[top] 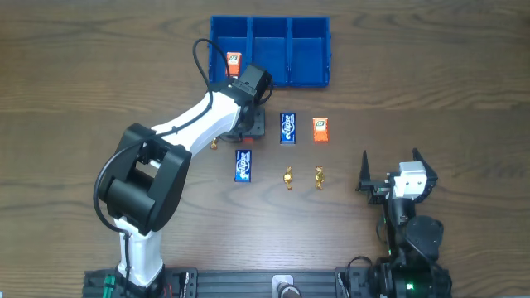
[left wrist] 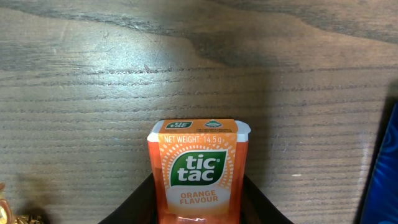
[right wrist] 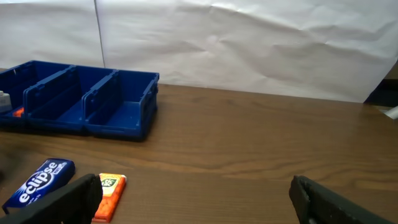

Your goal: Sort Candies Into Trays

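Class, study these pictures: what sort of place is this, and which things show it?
Probably a robotics lab bench: a left arm and right arm mounted at a wooden table, a blue sorting tray, and a plain white backdrop.

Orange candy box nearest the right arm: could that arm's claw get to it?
Probably yes. The right claw stands open with bare table between it and the orange box. The left claw, shut on another orange box, is farther left, and the blue pack beside the box lies apart from it.

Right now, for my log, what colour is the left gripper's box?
The box is orange, clearest in the left wrist view.
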